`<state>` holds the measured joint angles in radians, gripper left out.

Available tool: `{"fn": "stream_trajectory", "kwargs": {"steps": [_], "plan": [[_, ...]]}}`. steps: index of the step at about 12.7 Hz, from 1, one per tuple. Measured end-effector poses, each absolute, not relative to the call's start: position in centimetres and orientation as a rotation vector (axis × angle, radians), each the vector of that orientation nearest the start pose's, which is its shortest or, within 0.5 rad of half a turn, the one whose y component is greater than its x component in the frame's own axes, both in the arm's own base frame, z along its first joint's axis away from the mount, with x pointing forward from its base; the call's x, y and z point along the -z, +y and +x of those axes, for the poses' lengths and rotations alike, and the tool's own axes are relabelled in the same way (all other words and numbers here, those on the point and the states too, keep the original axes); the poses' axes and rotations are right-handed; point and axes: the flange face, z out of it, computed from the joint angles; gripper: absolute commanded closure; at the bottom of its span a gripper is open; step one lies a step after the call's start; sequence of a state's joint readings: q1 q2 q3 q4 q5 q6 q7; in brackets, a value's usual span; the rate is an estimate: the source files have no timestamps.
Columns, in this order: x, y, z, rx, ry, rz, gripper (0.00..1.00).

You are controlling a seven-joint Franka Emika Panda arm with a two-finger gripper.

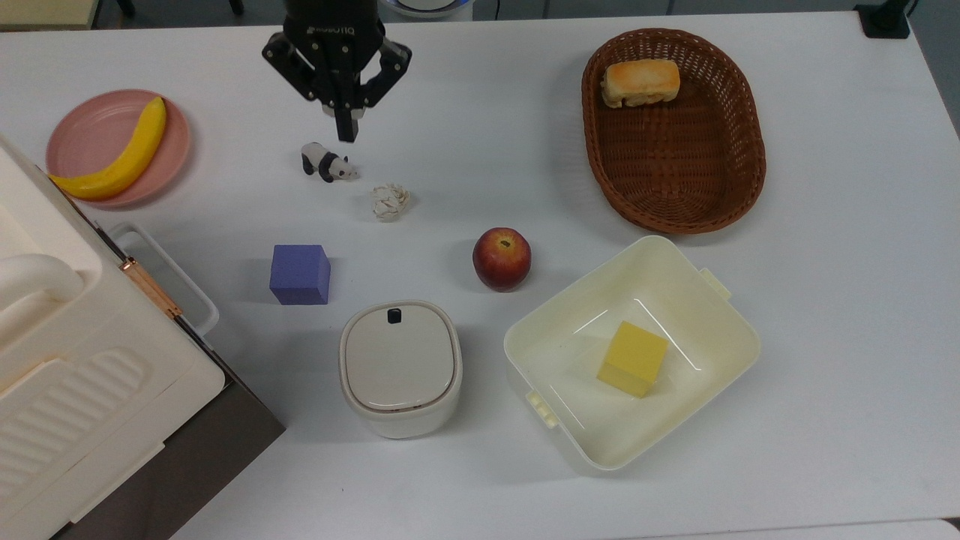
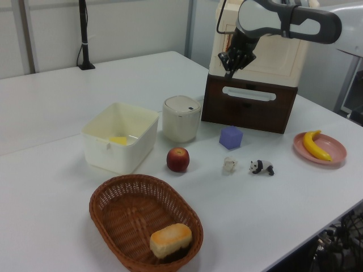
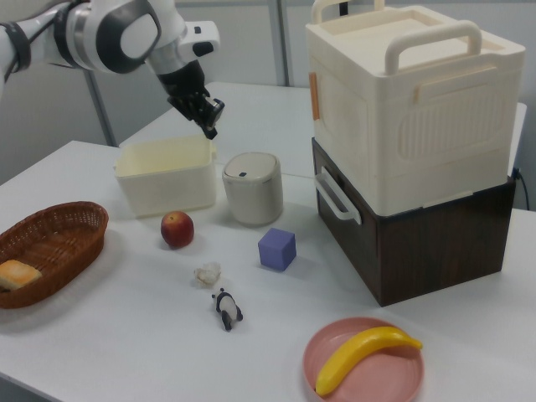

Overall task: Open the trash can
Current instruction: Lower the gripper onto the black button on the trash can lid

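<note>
white table [image 1: 825, 315], bearing all below. places given from the trash can.
cream ribbed appliance [image 1: 67, 390] with handle, on dark wooden base: at the top view's left of the can, near.
wicker basket [image 1: 742, 150]: well apart, toward the top view's upper right; bread roll [image 1: 640, 81] inside.
cream square tub [image 1: 570, 352] with side tabs: just beside the can on the top view's right; yellow block [image 1: 632, 358] inside.
trash can [image 1: 400, 367]: small white bin, flat grey-beige lid down, dark button [image 1: 394, 316] at the lid edge; standing a little below the middle of the top view.
pink plate [image 1: 90, 135] with banana [image 1: 120, 157]: well apart, top view's upper left.
gripper [image 1: 346, 135]: raised in the air, well apart from the can, fingers closed together, holding nothing.
apple [image 1: 502, 259]: near, top view's upper right.
purple cube [image 1: 300, 274]: near, top view's upper left.
crumpled paper ball [image 1: 389, 202] and toy panda [image 1: 327, 162]: farther up in the top view.
</note>
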<state>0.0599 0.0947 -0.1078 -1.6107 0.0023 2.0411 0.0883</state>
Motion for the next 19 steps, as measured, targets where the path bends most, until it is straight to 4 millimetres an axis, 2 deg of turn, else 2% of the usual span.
{"fn": "stream_trajectory", "kwargs": {"steps": [2, 3, 7, 12, 16, 19], "plan": [[-58.8, -3.5, 63.3, 0.593, 0.243, -3.055, 1.0], [-57.5, -3.6, 64.3, 0.619, 0.25, -3.047, 1.0], [-53.0, -2.7, 67.6, 0.647, 0.224, -3.034, 1.0], [-51.1, -2.1, 69.6, 0.662, 0.21, -3.025, 1.0], [-48.0, -1.3, 72.1, 0.63, 0.191, -3.027, 1.0], [-46.9, -0.9, 72.7, 0.615, 0.183, -3.027, 1.0]]}}
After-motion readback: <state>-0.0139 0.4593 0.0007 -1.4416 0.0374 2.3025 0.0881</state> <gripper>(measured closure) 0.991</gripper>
